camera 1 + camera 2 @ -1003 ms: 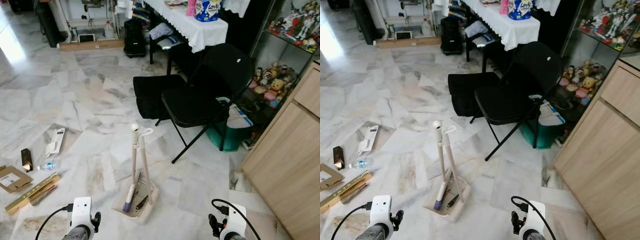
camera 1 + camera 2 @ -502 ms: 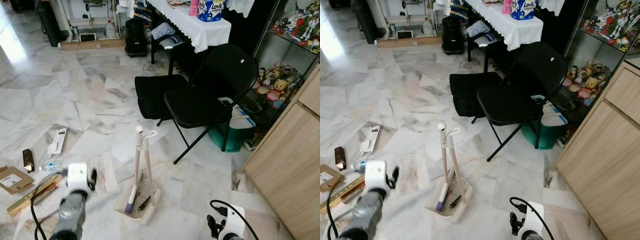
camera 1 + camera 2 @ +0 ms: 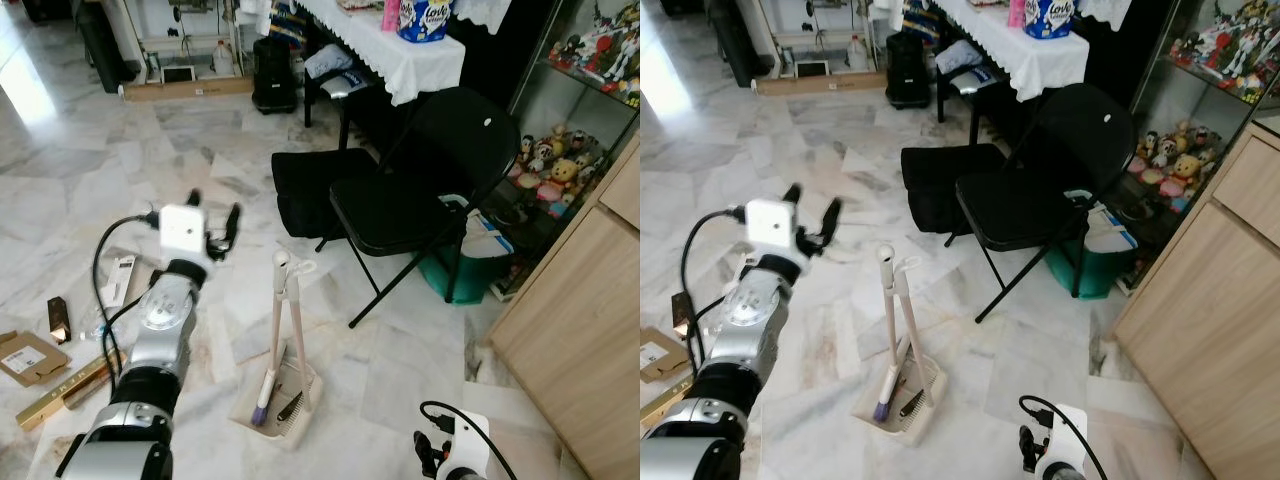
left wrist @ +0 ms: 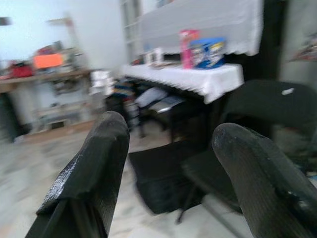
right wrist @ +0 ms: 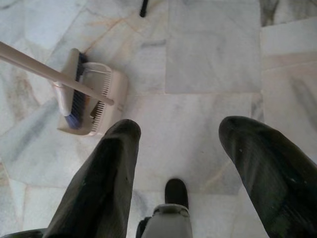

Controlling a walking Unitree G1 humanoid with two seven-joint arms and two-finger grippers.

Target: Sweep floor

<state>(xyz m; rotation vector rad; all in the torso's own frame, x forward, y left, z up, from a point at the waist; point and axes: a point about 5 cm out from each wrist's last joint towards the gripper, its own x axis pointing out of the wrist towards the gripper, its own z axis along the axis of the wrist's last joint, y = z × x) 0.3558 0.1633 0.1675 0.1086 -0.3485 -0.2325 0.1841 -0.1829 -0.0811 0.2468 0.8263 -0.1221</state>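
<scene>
Marble floor [image 3: 180, 170] lies unswept — your left gripper [image 3: 213, 222] has risen from low down, fingers spread and empty, beside the standing beige broom and dustpan set [image 3: 283, 345]; right gripper [image 5: 181, 168] hangs open — grab the handle next

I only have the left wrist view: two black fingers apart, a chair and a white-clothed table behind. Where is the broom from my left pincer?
Observer: The broom stands upright in its dustpan on the marble floor, just to the right of the left pincer and lower.
Operator: Am I touching the handle?
Observer: No, the left pincer is open in the air, apart from the handle top.
Operator: Anything on the floor near it?
Observer: Litter lies to the left: a cardboard piece, a small bottle and a white packet.
Operator: And the right pincer?
Observer: The right pincer hangs low and open above the floor, near the dustpan.
</scene>
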